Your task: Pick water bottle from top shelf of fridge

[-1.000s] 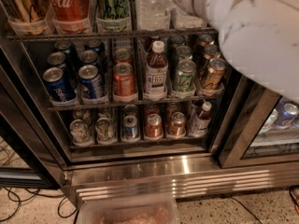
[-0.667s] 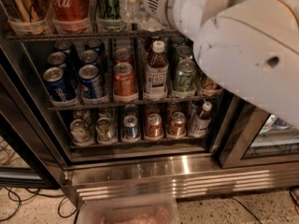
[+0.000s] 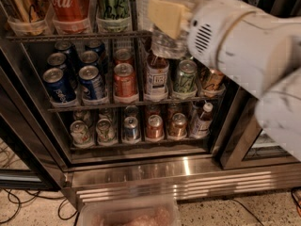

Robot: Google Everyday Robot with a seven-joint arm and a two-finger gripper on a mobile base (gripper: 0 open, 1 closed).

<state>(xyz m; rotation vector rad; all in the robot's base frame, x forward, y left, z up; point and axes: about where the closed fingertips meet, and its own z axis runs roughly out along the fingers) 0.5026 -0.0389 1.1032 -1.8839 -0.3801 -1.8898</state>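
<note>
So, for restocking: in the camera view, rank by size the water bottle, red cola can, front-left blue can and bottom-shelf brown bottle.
1. water bottle, partly behind the gripper at the top shelf.
2. red cola can, cut off by the frame.
3. blue can and brown bottle look alike; not ranked.

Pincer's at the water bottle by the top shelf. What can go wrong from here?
1. The pincer sits high on the water bottle, whose base shows in front of the top shelf rail; it may snag or slip.
2. The green can stands close beside it; a sideways pull could knock it.
3. The arm hides the shelf's right side, so contact there would go unseen.
</note>
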